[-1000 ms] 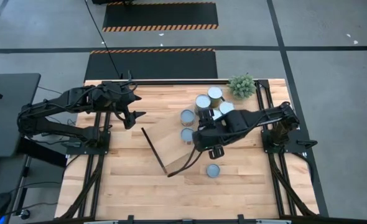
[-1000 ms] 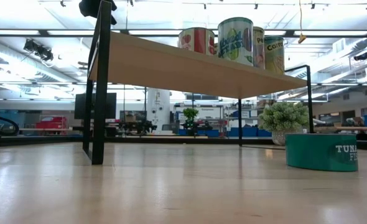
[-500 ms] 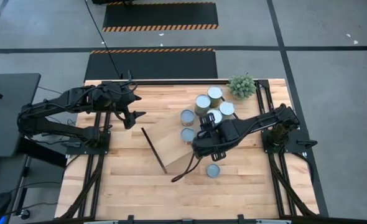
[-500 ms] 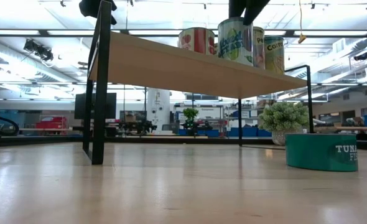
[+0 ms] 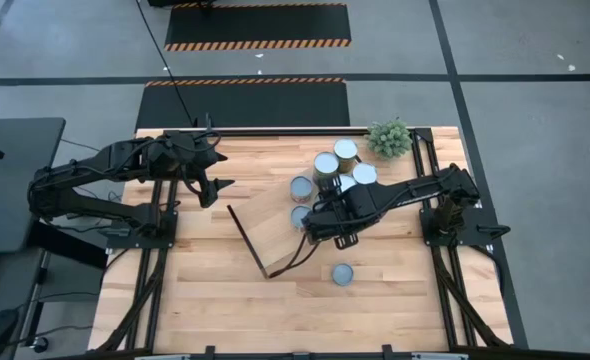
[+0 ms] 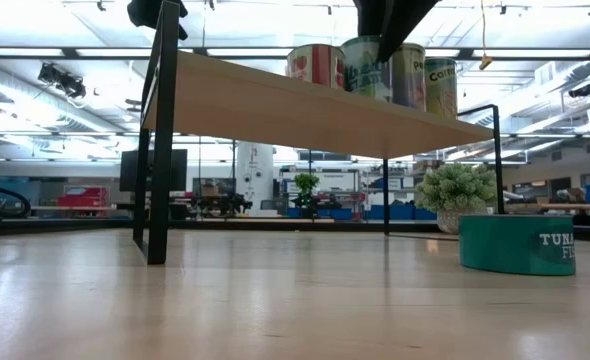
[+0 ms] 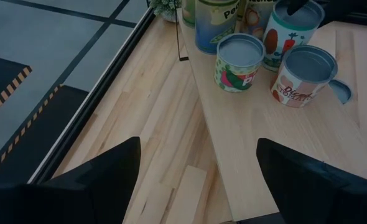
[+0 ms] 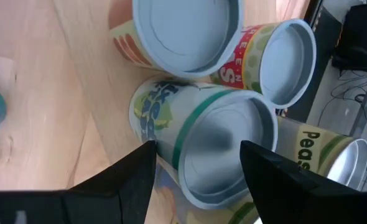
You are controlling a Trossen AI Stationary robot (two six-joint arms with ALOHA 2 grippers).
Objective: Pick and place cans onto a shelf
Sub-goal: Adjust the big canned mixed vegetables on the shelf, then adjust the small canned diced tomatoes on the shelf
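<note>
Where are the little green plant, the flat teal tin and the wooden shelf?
green plant [image 5: 389, 138], high view, middle of its leaves
teal tin [image 6: 516, 244], low view, its side wall
shelf [image 6: 275, 105], low view, plank's underside

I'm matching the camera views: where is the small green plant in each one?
High: plant at the table's far edge, near its right corner.
Low: right, behind the teal tin.
Left wrist: beyond the cans.
Right wrist: absent.
Shared landmark: the cans on the shelf.

The cans [image 8: 196, 146] have dull silver metal tops and glossy printed paper labels; the shelf [image 7: 277, 149] is smooth, matt pale wood (black metal rails), on a planked wooden table [image 5: 215, 290].
</note>
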